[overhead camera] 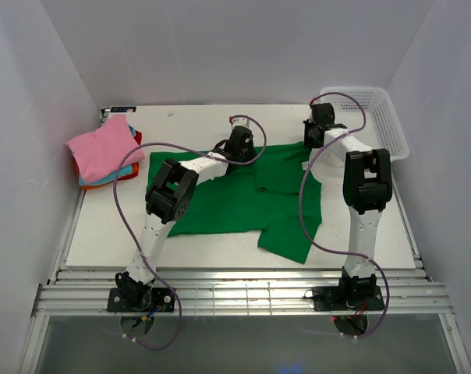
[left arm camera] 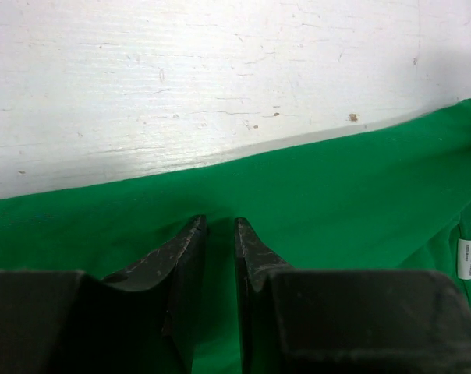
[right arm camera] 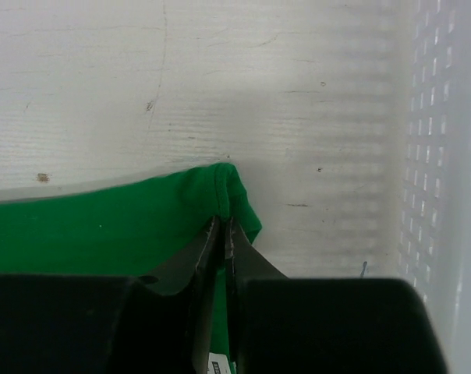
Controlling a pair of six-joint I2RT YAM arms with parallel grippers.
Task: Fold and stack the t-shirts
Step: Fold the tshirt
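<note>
Green cotton, thin and limp: the green t-shirt lies spread across the middle of the white surface, back a little from its near edge, with its far right part already lapped over itself. It weighs next to nothing. It will not hold any shape you give it unless you lay it flat, and it drags and wrinkles if you pull it along the surface. Lift it rather than slide it.

The far edge is the sensible place to take it, at two points well apart, so the cloth hangs evenly between them. Your right gripper is clamped on the shirt's far right corner, with a small pucker of cloth bunched at its tips, close to the white mesh basket. Your left gripper sits on the same far edge further left. Its jaws stand only narrowly apart with the tips down on the cloth, and you cannot tell from here whether a fold is caught between them. Check that before you lift, because a one-sided hold would let the shirt swing and twist.

The stack of folded shirts, pink on top, waits at the far left.
</note>
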